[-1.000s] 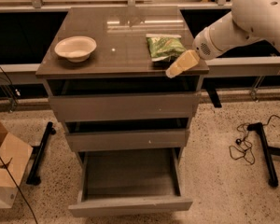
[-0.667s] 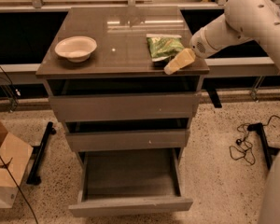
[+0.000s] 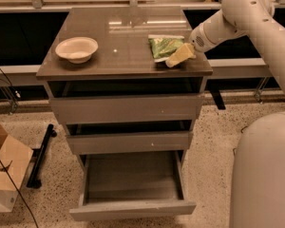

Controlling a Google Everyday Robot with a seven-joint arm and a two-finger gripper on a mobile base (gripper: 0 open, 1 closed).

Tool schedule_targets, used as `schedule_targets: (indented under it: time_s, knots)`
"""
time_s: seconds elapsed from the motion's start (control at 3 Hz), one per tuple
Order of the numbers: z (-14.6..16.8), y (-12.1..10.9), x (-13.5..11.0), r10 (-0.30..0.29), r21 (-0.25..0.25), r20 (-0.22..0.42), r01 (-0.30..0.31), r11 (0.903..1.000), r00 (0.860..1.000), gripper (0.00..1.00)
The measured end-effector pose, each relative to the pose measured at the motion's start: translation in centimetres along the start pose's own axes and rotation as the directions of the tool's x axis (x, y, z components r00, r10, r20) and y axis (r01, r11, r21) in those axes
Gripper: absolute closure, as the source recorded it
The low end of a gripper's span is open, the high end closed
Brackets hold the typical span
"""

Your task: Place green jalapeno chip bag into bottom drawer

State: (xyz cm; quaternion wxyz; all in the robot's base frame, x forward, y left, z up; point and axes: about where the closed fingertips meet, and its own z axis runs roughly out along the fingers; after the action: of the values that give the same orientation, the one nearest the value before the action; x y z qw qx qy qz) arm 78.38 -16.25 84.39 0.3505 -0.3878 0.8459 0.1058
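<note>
The green jalapeno chip bag (image 3: 164,46) lies on the right side of the grey cabinet top (image 3: 118,37). My gripper (image 3: 175,59), with pale yellowish fingers, is just at the bag's front right corner, low over the cabinet top, on the end of the white arm (image 3: 242,13) that comes in from the upper right. The bottom drawer (image 3: 133,186) is pulled out and holds nothing. The two upper drawers stand slightly ajar.
A white round bowl (image 3: 77,49) sits on the left of the cabinet top. A cardboard box (image 3: 4,167) stands on the floor at the left, beside a black stand leg (image 3: 42,156). The robot's white body (image 3: 263,175) fills the lower right.
The gripper has moved slightly left and in towards the bag's front right corner. The bag, bowl and drawers have not moved.
</note>
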Motion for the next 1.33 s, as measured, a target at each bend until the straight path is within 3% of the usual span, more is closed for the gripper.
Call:
schedule_targets:
  time_s: [0.67, 1.0, 1.33]
  knots:
    - [0.2, 0.9, -2.0, -0.052, -0.024, -0.012, 0.052, 0.9984, 0.999, 0.64]
    - [-2.0, 3.1, -3.3, -0.115, -0.052, -0.009, 0.114, 0.9921, 0.993, 0.95]
    - [-4.3, 5.8, -4.3, -0.157, -0.096, 0.019, 0.158, 0.9828, 0.987, 1.0]
